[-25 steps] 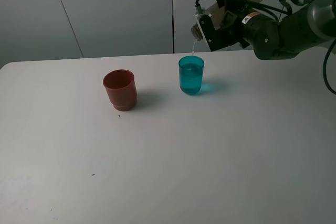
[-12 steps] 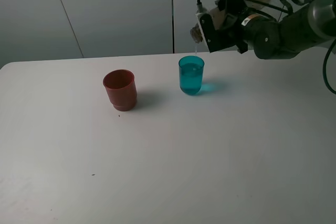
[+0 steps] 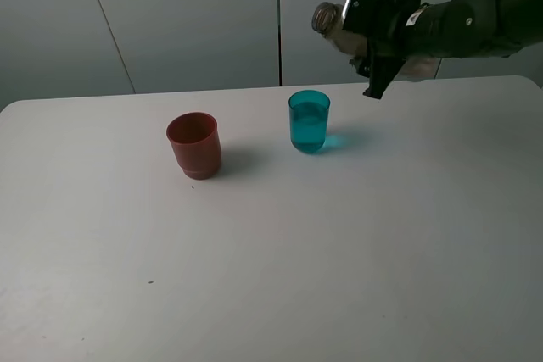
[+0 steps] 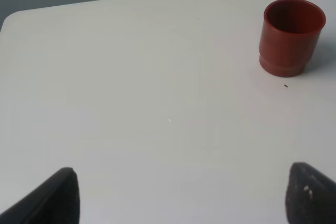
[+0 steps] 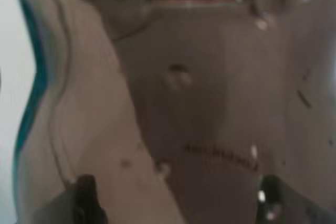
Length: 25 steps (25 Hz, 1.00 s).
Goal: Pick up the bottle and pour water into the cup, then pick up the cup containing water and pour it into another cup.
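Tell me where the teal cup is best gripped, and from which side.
The teal cup stands upright, nearly straight-walled, with water inside. Grip its side wall near mid-height, probably coming level from the right in the exterior view, away from the red-brown cup; a rim grip could spill it.

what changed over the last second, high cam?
The right gripper, shut on the bottle, swung up and tipped the bottle back: its mouth rose away from over the teal cup and the thin stream stopped. The teal cup, holding water, and the red-brown cup stayed put.
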### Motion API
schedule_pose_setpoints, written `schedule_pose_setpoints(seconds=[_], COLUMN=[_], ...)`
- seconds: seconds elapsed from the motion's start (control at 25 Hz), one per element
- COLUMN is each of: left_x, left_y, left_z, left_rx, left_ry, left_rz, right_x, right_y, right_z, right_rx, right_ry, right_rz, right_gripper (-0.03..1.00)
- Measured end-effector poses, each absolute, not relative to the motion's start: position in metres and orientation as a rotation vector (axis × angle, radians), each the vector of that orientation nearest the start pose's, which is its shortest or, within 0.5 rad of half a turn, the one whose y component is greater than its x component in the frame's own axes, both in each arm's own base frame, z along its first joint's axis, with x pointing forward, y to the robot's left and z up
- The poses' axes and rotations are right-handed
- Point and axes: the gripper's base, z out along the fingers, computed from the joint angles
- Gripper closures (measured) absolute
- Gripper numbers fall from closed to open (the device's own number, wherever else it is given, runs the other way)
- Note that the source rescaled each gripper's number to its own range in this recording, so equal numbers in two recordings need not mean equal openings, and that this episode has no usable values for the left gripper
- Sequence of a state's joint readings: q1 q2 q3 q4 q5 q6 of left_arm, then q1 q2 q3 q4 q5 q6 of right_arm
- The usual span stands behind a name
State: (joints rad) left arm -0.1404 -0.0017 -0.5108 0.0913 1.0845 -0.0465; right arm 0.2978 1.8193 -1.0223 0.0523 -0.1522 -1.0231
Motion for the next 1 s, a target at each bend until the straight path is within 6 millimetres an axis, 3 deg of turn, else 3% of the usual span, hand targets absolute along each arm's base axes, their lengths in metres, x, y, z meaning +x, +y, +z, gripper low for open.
schedule_pose_setpoints(seconds=[0.24,0.44,0.64,0.76,1.0], left_x=[-0.007,-0.007,-0.007,-0.007,-0.007], left_y=[0.008,0.008,0.008,0.008,0.008], left_z=[0.279,0.279,0.279,0.279,0.279], left_rx=[0.090,0.090,0.090,0.090,0.090], left_ry=[2.050,2.050,2.050,2.050,2.050], left_rz=[-0.007,-0.007,-0.007,-0.007,-0.007], right_x=[0.366,0.359,0.355,0.355,0.357], right_y=[0.086,0.066,0.057,0.058,0.057], right_z=[0.178,0.168,0.148,0.131,0.115], right_rx=[-0.820,-0.491,-0.375,-0.373,-0.366], right_ry=[1.940,1.924,1.880,1.902,1.915], right_rz=[-0.164,-0.013,0.051,0.062,0.070], right_gripper=[0.97,0.97,0.97,0.97,0.97])
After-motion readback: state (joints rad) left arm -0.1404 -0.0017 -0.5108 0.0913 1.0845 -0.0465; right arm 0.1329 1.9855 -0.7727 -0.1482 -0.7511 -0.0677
